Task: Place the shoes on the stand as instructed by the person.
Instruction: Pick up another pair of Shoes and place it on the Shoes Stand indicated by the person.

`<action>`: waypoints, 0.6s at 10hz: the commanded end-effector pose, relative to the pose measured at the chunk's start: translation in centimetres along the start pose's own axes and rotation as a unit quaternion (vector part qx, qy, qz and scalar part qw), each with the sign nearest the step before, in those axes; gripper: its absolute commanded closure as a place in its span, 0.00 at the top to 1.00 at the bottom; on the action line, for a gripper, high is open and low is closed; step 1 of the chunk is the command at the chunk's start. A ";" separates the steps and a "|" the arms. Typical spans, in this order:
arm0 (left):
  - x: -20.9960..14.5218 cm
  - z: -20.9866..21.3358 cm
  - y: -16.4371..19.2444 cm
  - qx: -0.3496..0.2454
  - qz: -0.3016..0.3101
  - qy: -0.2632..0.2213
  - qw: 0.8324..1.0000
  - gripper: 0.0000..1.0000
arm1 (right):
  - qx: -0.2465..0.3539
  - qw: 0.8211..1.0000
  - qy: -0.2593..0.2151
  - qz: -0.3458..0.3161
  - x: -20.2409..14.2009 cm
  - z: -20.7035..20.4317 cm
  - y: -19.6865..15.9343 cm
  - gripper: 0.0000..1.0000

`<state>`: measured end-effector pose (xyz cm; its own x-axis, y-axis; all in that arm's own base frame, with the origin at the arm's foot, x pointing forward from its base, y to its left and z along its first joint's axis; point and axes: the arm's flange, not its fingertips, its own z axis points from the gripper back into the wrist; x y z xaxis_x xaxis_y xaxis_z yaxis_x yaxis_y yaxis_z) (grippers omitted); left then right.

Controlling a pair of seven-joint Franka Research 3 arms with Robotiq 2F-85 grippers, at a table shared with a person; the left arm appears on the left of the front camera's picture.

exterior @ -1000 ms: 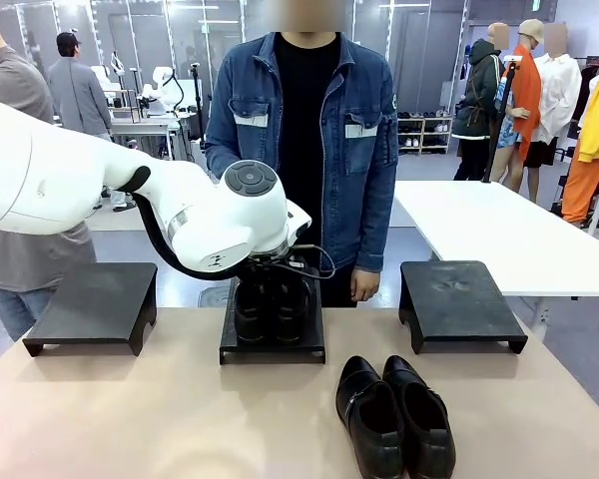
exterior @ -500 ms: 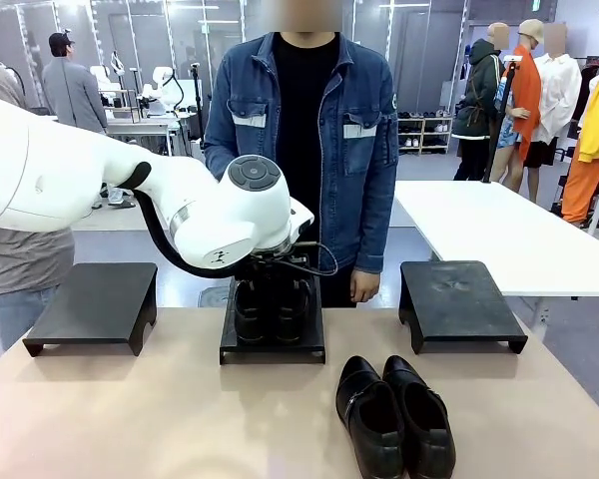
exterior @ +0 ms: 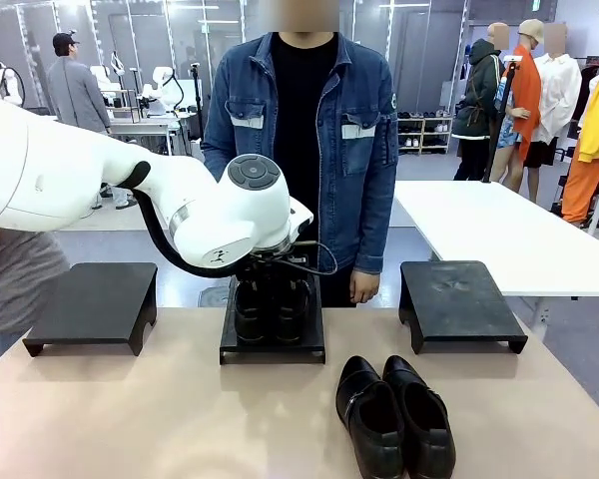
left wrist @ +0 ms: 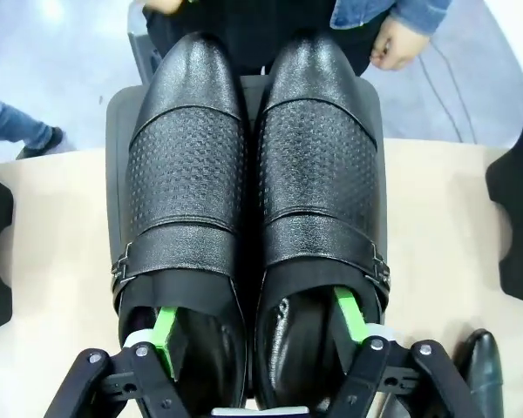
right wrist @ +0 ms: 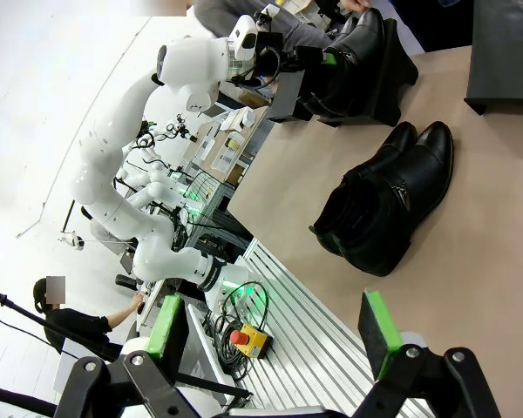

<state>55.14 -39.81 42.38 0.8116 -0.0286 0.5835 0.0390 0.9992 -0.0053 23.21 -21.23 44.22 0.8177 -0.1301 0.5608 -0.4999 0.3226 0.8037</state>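
The left arm (exterior: pixel 130 200) stretches across the surface (exterior: pixel 130 419) to the middle stand (exterior: pixel 270 352). One pair of black shoes (left wrist: pixel 253 174) sits on it side by side, flat, inner edges touching and toes toward the person (exterior: pixel 309 130) in the denim jacket at the far side. In the wrist view the left claw (left wrist: pixel 257 324) has one finger down in each shoe's opening, so both inner walls lie between its green pads (left wrist: pixel 166 335). The pads stand wide, near the outer sides of the openings and clear of those inner walls. The claw therefore looks released rather than pinching, though the fingertips sit in shadow inside the shoes and contact down there is hard to judge. The person's hand (left wrist: pixel 401 39) hangs just beyond the far edge of the stand. A second pair of black shoes (exterior: pixel 394 417) lies on the surface nearer the robot, to the right of the middle stand and apart from it, its toes also pointing away from the robot. Two more black stands flank the middle one along the far edge, the left stand (exterior: pixel 95 304) and the right stand (exterior: pixel 459 299), each well apart from it. The right claw (right wrist: pixel 270 326) is released, its fingers spread wide, and it looks at the second pair from beyond the edge of the surface.
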 end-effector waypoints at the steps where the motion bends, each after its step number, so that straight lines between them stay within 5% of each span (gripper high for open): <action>1: 0.1 -0.2 -0.1 -0.001 -0.003 -0.004 1.000 0.82 | 0.005 1.000 -0.007 0.011 0.2 0.1 0.0 1.00; 6: 0.1 -0.2 -0.1 -0.001 -0.003 -0.004 1.000 0.82 | 0.005 1.000 -0.007 0.011 0.2 0.1 0.0 1.00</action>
<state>55.13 -39.82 42.39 0.8116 -0.0287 0.5835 0.0392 0.9992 -0.0053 23.21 -21.23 44.22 0.8175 -0.1300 0.5610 -0.5002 0.3227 0.8036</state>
